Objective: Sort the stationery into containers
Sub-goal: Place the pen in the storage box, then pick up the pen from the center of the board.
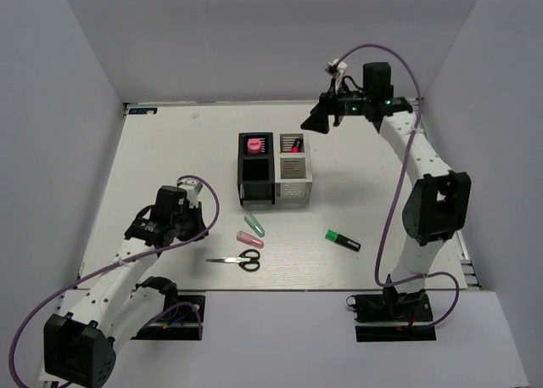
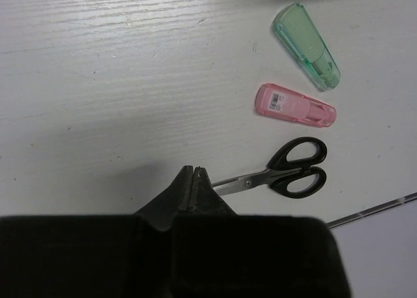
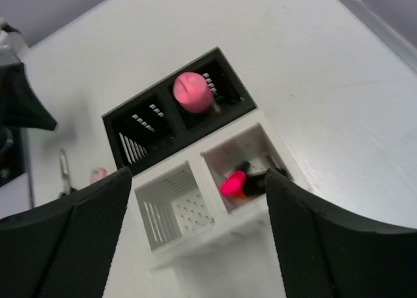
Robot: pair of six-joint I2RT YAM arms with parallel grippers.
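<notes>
The green-capped highlighter looks like the next pick. Left gripper [image 2: 193, 180] has its jaws pressed together with nothing visibly between them. The scissors lie just to its right, blade tip running in behind the fingertips; can't tell if they touch. Their long axis runs roughly left-right in the wrist view, black loop handles at the end away from the gripper. Left arm is clearly the nearer one.

Beyond them the pink capsule piece [image 2: 294, 105] and pale green capsule piece [image 2: 306, 45] lie flat on the table [image 1: 170, 150], apart from each other.

Containers [image 1: 254, 191] sit mid-table, black pair left, white pair right. Pink tube [image 1: 253, 145] stands in the far black one and a pink-capped highlighter [image 3: 234, 182] is in the far white one. Green-capped highlighter [image 1: 343, 240] lies loose to the right of the cluster.

Right gripper [image 3: 199, 180] hangs above the containers, jaws wide apart, empty.
</notes>
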